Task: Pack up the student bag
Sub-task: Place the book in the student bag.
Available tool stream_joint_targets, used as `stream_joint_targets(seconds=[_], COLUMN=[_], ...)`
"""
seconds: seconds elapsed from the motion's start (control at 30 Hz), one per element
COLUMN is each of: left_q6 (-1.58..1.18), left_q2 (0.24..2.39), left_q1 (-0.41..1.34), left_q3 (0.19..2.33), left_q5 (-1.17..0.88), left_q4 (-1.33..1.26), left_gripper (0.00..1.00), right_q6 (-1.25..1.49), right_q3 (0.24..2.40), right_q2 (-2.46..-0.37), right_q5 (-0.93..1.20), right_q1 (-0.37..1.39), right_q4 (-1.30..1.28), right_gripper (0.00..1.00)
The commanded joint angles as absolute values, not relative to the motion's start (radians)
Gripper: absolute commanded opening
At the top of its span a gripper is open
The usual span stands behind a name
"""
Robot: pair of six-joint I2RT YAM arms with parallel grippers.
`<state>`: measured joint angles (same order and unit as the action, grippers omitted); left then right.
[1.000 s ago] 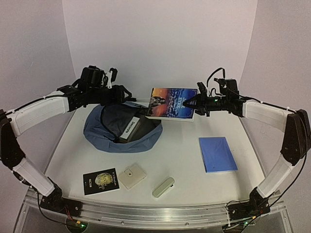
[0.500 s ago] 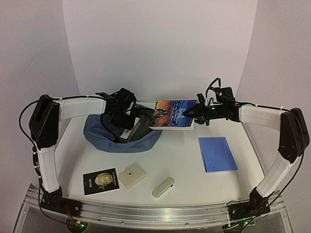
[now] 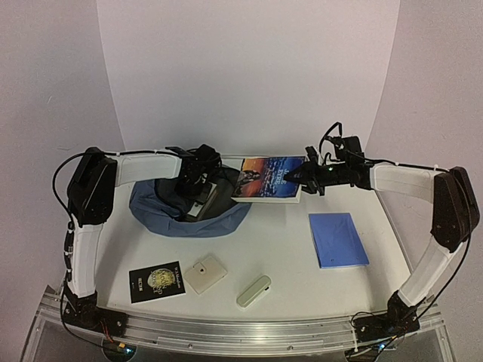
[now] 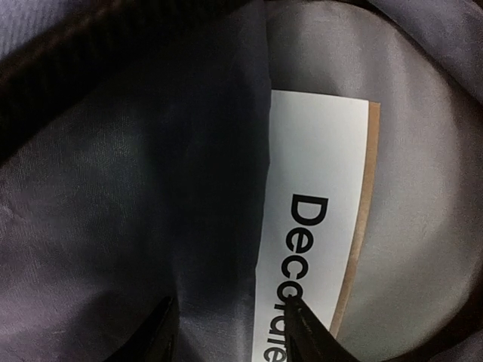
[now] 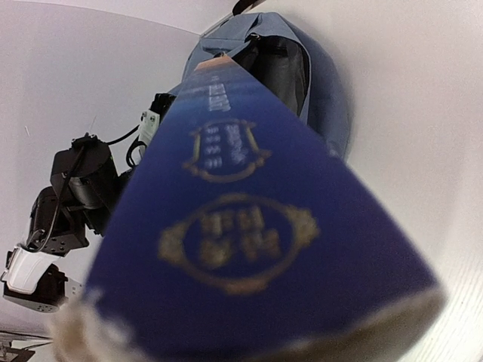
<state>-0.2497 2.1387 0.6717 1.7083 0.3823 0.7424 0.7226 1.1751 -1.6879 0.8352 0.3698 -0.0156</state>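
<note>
Inside 1 student bag (image 3: 162, 217), L gripper (image 4: 231, 335) half-open (hold unclear), R gripper (image 3: 299, 177) clamping 1 book (image 3: 266, 175)

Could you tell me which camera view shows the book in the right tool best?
The top external view: the book shows its sunset cover, held by the right tool near the student bag. The right wrist view gives only a blurred blue close-up; the left wrist view misses it.
</note>
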Motion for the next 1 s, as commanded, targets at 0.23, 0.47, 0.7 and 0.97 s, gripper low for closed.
stream_joint_targets(seconds=[0.23,0.47,0.7,0.97], left_q6=[-0.236,-0.257,-0.316,-0.366], left_q2=[2.192,2.125,2.03,1.91], left_q1=[0.658,0.661,0.683,0.681], left_q3=[1.746,1.758,1.789,1.755], left_q5=[0.403,0.207,0.027,0.004], left_q4=[0.811,0.733,0.648,0.589], left_gripper=[0.09,0.0,0.0,0.0], right_q6=[0.726,0.721,0.729,0.756], right_q3=[1.201,1.204,1.226,1.257], right_q2=[-1.666,-1.66,-1.675,-1.71], right_q5=[0.912,0.913,0.907,0.902], right_q1=[0.384,0.383,0.384,0.39], right_q4=[0.172,0.172,0.173,0.189], right_gripper=[0.0,0.0,0.0,0.0])
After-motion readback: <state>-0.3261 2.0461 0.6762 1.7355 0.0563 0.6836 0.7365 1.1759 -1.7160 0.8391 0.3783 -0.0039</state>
